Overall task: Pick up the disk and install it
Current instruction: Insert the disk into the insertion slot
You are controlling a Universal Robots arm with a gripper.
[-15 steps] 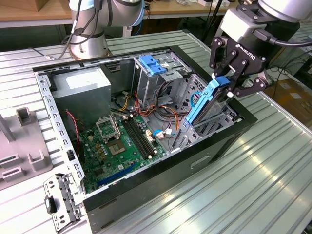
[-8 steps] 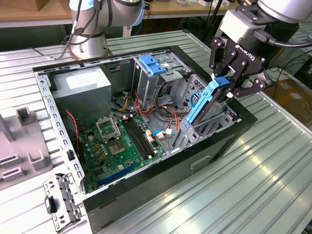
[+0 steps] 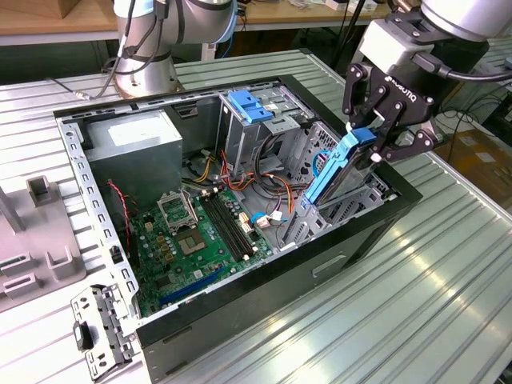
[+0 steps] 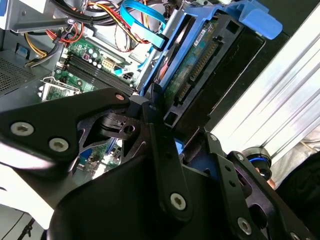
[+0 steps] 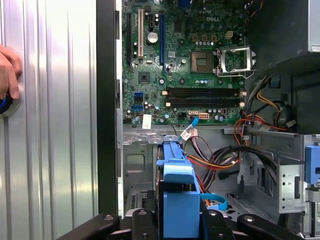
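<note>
Your hand (image 3: 366, 146) is clamped on the upper end of the one disk (image 3: 330, 172). Its long axis slopes steeply, lower end inside the one open computer case (image 3: 264, 298), at the exterior view's right.

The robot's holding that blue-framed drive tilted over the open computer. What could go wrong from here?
1. The disk, tilted in the gripper, might catch on the metal bay instead of sliding in.
2. Loose cables lie beside that bay and could get pinched.
3. A person's hand rests on the table beside the case, possibly too close.
</note>
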